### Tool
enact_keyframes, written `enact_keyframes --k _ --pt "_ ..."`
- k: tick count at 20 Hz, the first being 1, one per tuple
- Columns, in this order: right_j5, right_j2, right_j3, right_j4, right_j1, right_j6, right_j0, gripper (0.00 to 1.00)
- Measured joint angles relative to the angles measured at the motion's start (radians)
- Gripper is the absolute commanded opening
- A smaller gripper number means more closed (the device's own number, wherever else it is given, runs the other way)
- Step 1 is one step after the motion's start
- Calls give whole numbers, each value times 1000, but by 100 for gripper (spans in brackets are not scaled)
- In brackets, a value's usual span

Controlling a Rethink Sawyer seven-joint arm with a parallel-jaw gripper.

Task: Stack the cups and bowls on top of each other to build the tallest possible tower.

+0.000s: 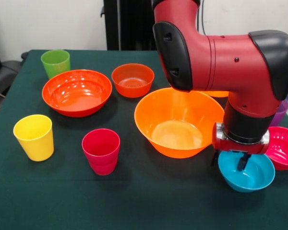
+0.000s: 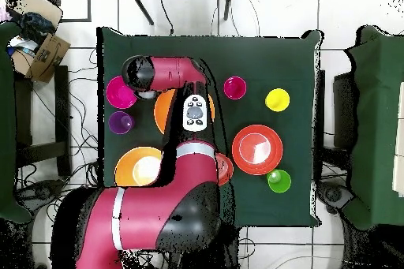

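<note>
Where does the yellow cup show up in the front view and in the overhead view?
Front view: the yellow cup stands upright at the left, near the front edge, left of the crimson-pink cup.
Overhead view: the yellow cup is at the upper right of the table, right of the crimson-pink cup.
Shared landmark: the wide red-orange bowl, between the yellow cup and the green cup.

You are seeing bright, even light glaring on the orange bowls (image 1: 178, 122), with cups (image 1: 101, 151) casting soft shadows.
</note>
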Motion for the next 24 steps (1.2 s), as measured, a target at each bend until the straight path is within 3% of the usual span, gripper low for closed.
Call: enact_keyframes --k 19,20,24 --pt "-4 13 -3 -66 -16 0 0 100" --pt "-7 14 -4 -66 -20 0 0 0" --pt "-31 22 -7 -71 -53 0 0 0"
